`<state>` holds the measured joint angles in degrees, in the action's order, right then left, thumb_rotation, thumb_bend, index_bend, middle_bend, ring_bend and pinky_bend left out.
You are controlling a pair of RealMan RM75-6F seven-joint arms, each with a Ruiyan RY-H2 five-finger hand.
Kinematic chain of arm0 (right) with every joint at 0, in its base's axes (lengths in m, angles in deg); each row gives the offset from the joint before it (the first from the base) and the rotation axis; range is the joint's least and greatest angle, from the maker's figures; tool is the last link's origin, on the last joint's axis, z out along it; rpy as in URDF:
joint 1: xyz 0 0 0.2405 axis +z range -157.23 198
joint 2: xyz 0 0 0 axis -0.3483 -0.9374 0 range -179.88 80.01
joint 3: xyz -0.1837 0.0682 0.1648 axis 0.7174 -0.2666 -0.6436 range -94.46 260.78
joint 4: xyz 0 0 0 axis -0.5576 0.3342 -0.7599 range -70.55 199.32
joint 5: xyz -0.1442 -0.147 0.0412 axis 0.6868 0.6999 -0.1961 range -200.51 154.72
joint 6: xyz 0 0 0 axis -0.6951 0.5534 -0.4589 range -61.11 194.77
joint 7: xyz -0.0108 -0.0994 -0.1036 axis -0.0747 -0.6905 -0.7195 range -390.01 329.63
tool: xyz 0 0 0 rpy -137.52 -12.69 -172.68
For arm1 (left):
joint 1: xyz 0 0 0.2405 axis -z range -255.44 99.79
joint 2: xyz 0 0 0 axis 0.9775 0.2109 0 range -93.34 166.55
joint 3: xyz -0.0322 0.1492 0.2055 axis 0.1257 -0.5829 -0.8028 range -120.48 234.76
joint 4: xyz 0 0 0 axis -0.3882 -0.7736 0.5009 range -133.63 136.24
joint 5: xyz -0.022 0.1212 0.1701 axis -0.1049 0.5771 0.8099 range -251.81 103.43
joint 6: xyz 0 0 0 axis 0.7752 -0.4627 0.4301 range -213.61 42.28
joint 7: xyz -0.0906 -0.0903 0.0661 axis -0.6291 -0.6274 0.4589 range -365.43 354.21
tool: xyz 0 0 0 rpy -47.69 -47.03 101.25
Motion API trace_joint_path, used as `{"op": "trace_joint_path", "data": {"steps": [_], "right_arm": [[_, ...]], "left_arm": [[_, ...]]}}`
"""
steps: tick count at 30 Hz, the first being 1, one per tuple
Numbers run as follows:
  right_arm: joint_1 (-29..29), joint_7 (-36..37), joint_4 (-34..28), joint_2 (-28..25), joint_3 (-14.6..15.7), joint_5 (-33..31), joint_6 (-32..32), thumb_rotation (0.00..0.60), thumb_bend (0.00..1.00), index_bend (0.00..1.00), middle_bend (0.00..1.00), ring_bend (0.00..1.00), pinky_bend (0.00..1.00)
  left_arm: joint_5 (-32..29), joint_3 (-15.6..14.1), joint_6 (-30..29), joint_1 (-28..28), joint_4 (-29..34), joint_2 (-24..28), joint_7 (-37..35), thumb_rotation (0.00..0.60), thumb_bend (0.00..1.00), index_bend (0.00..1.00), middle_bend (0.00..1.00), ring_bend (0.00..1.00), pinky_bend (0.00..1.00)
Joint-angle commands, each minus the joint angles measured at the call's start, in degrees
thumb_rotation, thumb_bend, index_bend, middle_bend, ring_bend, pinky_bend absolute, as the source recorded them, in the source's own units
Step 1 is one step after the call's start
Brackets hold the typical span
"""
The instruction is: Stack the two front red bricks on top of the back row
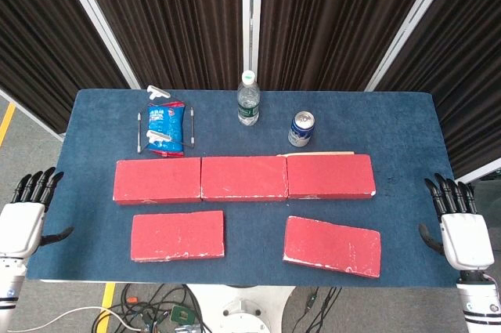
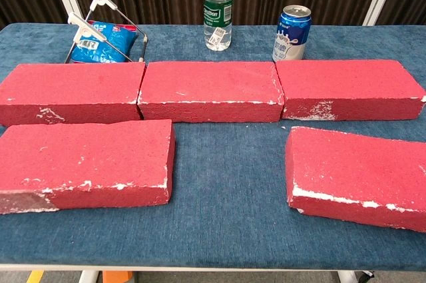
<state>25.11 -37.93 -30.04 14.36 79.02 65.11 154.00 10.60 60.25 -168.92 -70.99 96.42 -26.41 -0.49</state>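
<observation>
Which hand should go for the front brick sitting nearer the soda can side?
The right hand. That front right brick lies on its side of the table, while the left hand hangs open off the opposite edge.

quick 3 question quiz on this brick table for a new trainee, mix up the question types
1. True or false: the back row holds three red bricks set end to end.
2. Which front brick lies skewed to the table edge? A) front left brick B) front right brick
3. Fill in: the blue can stands behind the back row's ____ brick.

Key
1. True.
2. B; the left one lies square.
3. Right. Also note that the left robot hand and right robot hand both hover off the table ends, open, holding nothing.
</observation>
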Motion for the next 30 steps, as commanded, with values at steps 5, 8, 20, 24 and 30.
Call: {"op": "trace_joint_path", "data": {"steps": [5,8,20,24,30], "right_arm": [[-0.5,0.8,-0.5,-0.9,-0.5,-0.2,1.1,0.600,0.23,0.00,0.00,0.00,0.00],[-0.6,1.3,-0.3,-1.0,-0.5,-0.5,1.0,0.600,0.23,0.00,0.00,0.00,0.00],[-0.5,2.2,0.4,-1.5,-1.1,-0.8,1.2,0.600,0.23,0.00,0.00,0.00,0.00],[-0.5,2.9,0.2,-2.1,-1.6,-1.3,1.4,0.600,0.23,0.00,0.00,0.00,0.00],[-0.3,3.9,0.4,-2.3,-1.7,-1.4,1.0,0.600,0.23,0.00,0.00,0.00,0.00]], "left_arm": [[0.3,-0.6,0.6,0.2,0.6,-0.3,0.4,0.600,0.00,0.05,0.00,0.00,0.03],[0.6,-0.9,1.3,0.5,1.5,0.0,0.5,0.600,0.00,0.05,0.00,0.00,0.03],[4.1,-5.0,10.0,3.7,9.3,1.9,-1.2,0.600,0.00,0.05,0.00,0.00,0.03],[5.0,-5.9,15.5,6.7,12.6,0.4,-1.2,0.600,0.00,0.05,0.00,0.00,0.03],[2.8,-5.3,21.0,10.2,15.8,-3.5,3.9,0.600,0.00,0.04,0.00,0.00,0.03]]}}
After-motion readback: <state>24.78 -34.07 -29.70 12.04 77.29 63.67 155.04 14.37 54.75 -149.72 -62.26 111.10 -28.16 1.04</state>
